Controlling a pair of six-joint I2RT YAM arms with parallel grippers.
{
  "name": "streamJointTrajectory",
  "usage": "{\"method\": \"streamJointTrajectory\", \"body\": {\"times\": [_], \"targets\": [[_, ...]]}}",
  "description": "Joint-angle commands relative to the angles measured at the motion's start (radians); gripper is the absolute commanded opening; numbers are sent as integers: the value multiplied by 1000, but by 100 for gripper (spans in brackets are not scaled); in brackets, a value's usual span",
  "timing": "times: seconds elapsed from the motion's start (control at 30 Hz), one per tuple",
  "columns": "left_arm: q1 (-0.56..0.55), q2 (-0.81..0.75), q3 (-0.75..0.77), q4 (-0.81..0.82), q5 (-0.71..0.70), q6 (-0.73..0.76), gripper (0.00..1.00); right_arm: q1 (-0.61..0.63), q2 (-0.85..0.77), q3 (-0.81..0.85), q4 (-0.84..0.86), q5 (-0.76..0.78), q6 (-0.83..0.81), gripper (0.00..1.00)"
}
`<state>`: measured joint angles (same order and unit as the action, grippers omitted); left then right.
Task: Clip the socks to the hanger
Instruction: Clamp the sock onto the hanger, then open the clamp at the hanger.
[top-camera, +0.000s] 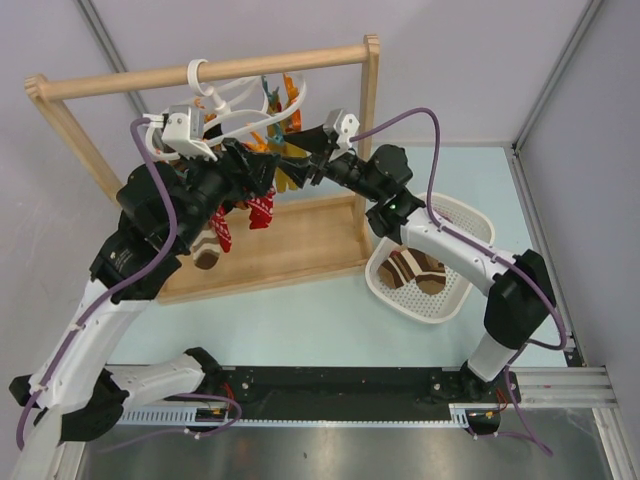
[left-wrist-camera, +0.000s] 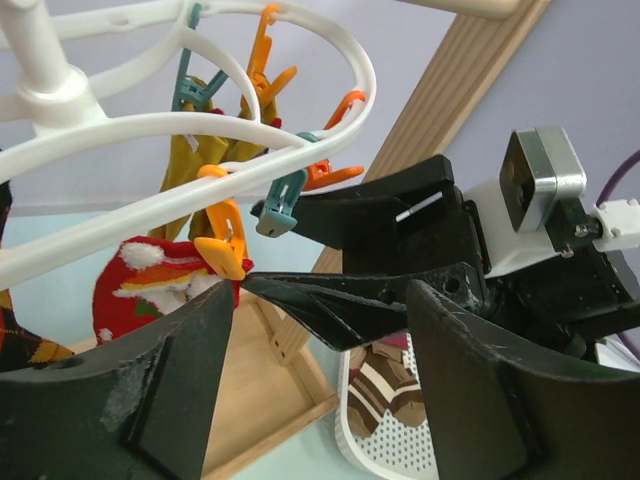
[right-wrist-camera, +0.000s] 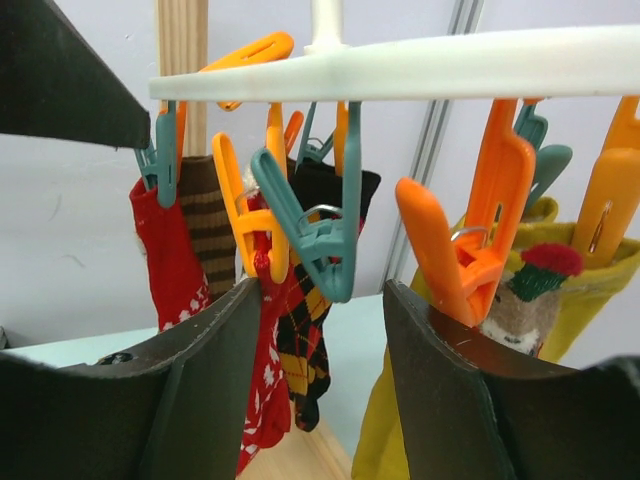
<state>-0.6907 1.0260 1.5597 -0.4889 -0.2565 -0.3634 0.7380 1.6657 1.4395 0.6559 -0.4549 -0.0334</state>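
your top view looks down from high behind the robot over the whole table (top-camera: 300, 320). both wrist views sit close by the hanger (left-wrist-camera: 50, 95), just below its ring, sharing its pegs (right-wrist-camera: 310, 235).

The white double-ring hanger (right-wrist-camera: 400, 65) hangs level just above the right gripper (right-wrist-camera: 320, 300). A red patterned sock (right-wrist-camera: 170, 260) and a brown striped sock (right-wrist-camera: 208, 235) dangle pegged up-left of it. Brown cream-striped socks (top-camera: 415, 270) lie well below it.
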Motion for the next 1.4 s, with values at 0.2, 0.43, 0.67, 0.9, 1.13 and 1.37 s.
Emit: {"method": "streamJointTrajectory", "body": {"times": [0.2,0.43,0.67,0.9,1.13,1.37], "targets": [[-26,34,59,21,-18,15,68,-19,40,116,71,-31,24,57],[-26,59,82,0,-69,4,66,-15,29,127,42,-57,7,41],[-24,63,111,-22,-147,-38,58,32,-7,113,-32,4,-83,26],[-24,66,118,-56,-185,-65,53,122,-29,105,-81,200,-233,25],[-24,63,125,-85,-217,-74,52,248,-26,102,-58,481,-394,24],[-26,54,122,-96,-263,-59,46,305,-32,98,-42,605,-465,24]]}}
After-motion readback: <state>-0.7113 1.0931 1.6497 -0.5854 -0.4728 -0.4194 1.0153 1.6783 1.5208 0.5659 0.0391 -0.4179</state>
